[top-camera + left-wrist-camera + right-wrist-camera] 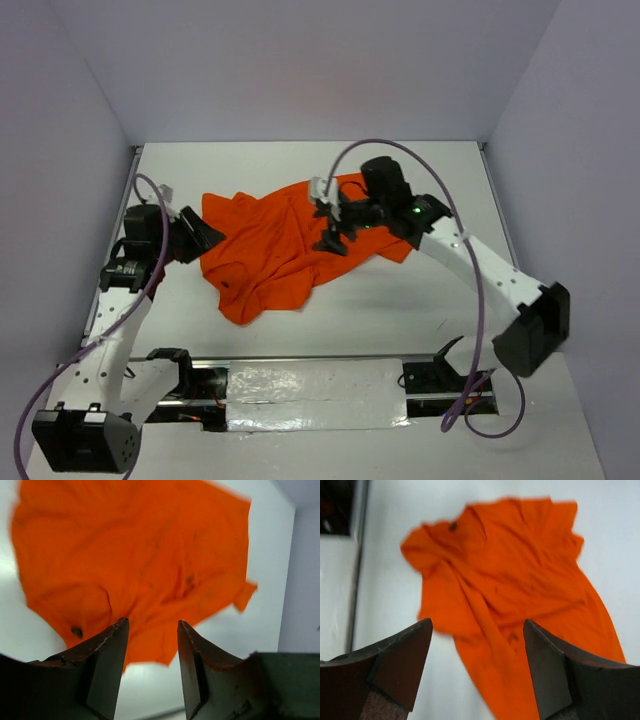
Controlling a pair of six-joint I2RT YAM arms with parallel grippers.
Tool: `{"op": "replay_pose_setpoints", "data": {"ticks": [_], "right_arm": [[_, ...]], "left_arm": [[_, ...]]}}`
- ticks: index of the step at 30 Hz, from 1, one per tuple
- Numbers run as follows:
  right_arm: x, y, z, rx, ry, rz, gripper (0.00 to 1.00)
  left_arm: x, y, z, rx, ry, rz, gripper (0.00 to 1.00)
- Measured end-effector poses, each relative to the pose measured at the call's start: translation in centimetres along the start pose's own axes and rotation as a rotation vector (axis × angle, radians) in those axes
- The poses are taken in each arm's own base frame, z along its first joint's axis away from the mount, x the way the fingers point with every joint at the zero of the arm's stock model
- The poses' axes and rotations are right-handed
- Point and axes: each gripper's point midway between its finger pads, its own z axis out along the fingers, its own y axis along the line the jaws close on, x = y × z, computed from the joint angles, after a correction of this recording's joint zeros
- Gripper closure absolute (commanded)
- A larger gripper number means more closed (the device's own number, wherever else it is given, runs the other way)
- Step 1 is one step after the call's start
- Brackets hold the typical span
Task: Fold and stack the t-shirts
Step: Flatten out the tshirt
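Observation:
The orange t-shirt [270, 250] lies crumpled and unfolded on the white table, near the middle. It also shows in the left wrist view [135, 560] and in the right wrist view [515, 595]. My left gripper [208, 235] is open and empty at the shirt's left edge; in its own view [152, 630] the jaws stand apart above the cloth's edge. My right gripper [328, 215] is open and empty, above the shirt's right part; in its own view [477, 630] the jaws stand wide apart over the cloth.
The white table [400, 300] has walls at the back and both sides. A dark slot with a foil-covered strip [310, 385] runs along the near edge between the arm bases.

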Motion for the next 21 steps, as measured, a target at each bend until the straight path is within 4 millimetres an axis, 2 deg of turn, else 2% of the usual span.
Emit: {"op": "replay_pose_setpoints", "data": {"ticks": [2,5,8,11,14,17,21], "right_arm": [[2.2,-0.1,-3.0,0.046,0.033,-0.057,0.19],[6.3,0.2,-5.8,0.080,0.101,-0.063,0.17],[10.7,-0.1,-7.8,0.120,0.170,0.000,0.17],[13.5,-0.5,-9.4,0.168,0.209,0.068,0.17],[14.5,-1.0,-10.5,0.210,0.220,0.106,0.17],[14.7,-1.9,-11.1,0.259,0.217,0.124,0.17],[15.2,-3.3,-12.0,0.333,0.226,0.145,0.17]], "left_arm": [[3.3,-0.4,0.1,0.015,0.100,0.023,0.37],[8.1,-2.0,-0.8,0.054,0.229,0.108,0.34],[11.3,-2.9,-1.9,0.061,0.309,0.190,0.34],[14.1,-2.1,-2.8,-0.013,0.374,0.243,0.39],[17.0,-0.1,-3.3,-0.158,0.453,0.256,0.44],[19.7,2.1,-3.7,-0.319,0.518,0.241,0.44],[20.6,5.2,-3.3,-0.499,0.495,0.204,0.44]]}}
